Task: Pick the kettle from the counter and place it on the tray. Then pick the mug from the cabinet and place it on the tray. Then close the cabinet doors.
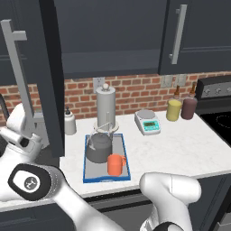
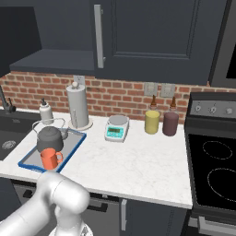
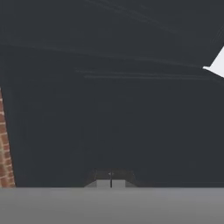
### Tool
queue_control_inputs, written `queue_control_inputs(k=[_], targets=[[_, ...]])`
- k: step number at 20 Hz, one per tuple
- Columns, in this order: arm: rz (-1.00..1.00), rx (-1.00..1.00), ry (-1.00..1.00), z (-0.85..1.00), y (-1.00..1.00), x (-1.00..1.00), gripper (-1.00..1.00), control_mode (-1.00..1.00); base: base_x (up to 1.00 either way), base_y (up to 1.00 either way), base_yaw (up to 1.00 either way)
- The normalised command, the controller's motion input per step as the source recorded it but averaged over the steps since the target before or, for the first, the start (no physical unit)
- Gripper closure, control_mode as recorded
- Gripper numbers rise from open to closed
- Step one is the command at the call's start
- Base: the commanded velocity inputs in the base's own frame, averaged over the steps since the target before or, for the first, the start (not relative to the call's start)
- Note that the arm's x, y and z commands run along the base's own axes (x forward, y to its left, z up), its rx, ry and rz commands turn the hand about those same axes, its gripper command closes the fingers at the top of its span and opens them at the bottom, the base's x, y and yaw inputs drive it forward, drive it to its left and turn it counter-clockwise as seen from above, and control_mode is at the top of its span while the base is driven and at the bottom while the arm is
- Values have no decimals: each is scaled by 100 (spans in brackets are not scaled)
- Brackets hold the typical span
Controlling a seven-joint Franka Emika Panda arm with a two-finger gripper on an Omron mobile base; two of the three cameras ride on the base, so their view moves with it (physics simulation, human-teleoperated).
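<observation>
The kettle (image 1: 99, 148) and mug (image 1: 115, 164) both stand on the tray (image 1: 124, 155) near the table's (image 1: 180, 149) front edge, left of the middle, so only the cabinet's left door (image 1: 50, 76), swung open, remains. The hand (image 3: 111, 180) is clenched empty against that dark panel, probably to push it. The speckled white table runs from sink (image 2: 9, 138) to stove (image 2: 214, 166) under a brick wall (image 1: 135, 92).

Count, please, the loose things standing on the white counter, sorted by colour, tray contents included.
Grey: 3 (kettle, paper towel roll, tray)
Orange: 1 (mug)
White: 2 (soap bottle, kitchen scale)
Yellow: 1 (jar)
Dark red: 1 (jar)
Total: 8
</observation>
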Motion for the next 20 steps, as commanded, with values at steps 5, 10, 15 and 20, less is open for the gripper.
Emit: queue_control_inputs(k=[5, 10, 15, 20], targets=[[0, 8, -4, 28, -53, 0, 100, -100, 0, 0, 0], [0, 8, -2, 28, -55, 0, 100, -100, 0, 0, 0], [0, 8, -1, 24, -58, 0, 100, -100, 0, 0, 0], [0, 9, 0, 22, -62, 1, 100, -100, 0, 0, 0]])
